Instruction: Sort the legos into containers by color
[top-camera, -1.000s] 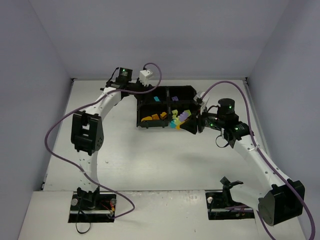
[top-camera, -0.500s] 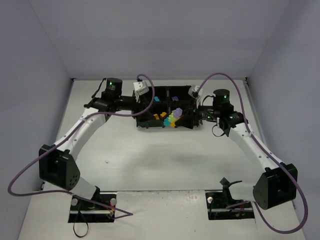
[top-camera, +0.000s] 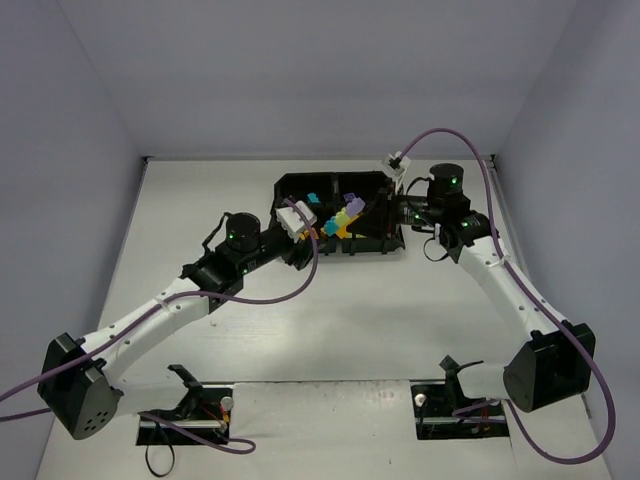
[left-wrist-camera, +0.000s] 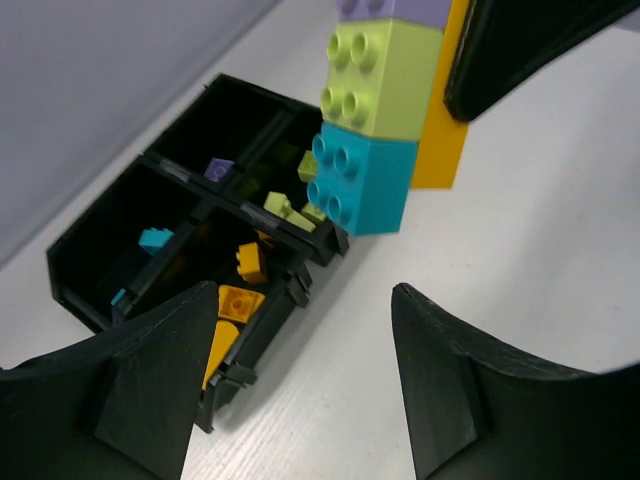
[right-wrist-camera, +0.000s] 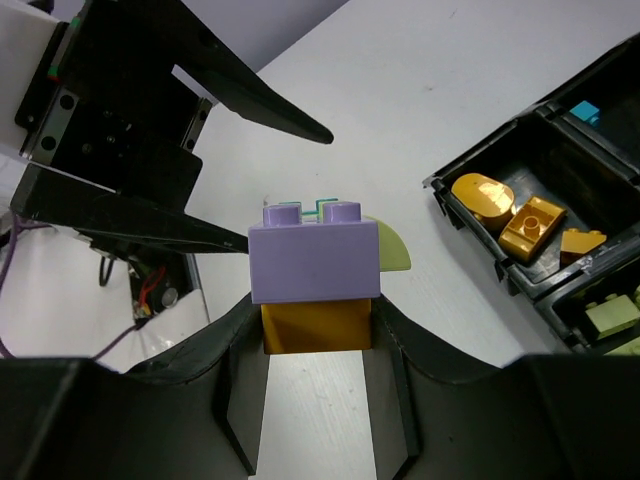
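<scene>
I see the right gripper (right-wrist-camera: 316, 330) reaching in from the right, its two fingers closed tight on the orange brick (left-wrist-camera: 440, 120) at the base of a stack of legos (top-camera: 341, 214). The stack is lifted off the white table (top-camera: 330, 310). From overhead it shows in front of the middle of the black tray (top-camera: 330, 176); the right wrist view shows it over bare table just left of the tray.

In the left wrist view the stack runs purple, then a lime green brick (left-wrist-camera: 378, 78), then a cyan brick (left-wrist-camera: 362, 183), with the long orange brick along the back. In the right wrist view the purple brick (right-wrist-camera: 315, 262) sits directly above the clamped orange one.

The left gripper (left-wrist-camera: 303, 300) comes in from the near left and faces the stack. Its fingers (left-wrist-camera: 150, 390) are spread wide apart and hold nothing. The stack is near them without touching.

The tray lies toward the far side of the table, with loose legos in its four compartments. A cyan piece (left-wrist-camera: 155, 238) is in the far left one and a purple piece (left-wrist-camera: 218, 170) in the far right one. Orange pieces (right-wrist-camera: 530, 225) share one compartment, and lime green pieces (left-wrist-camera: 285, 205) lie in another.
</scene>
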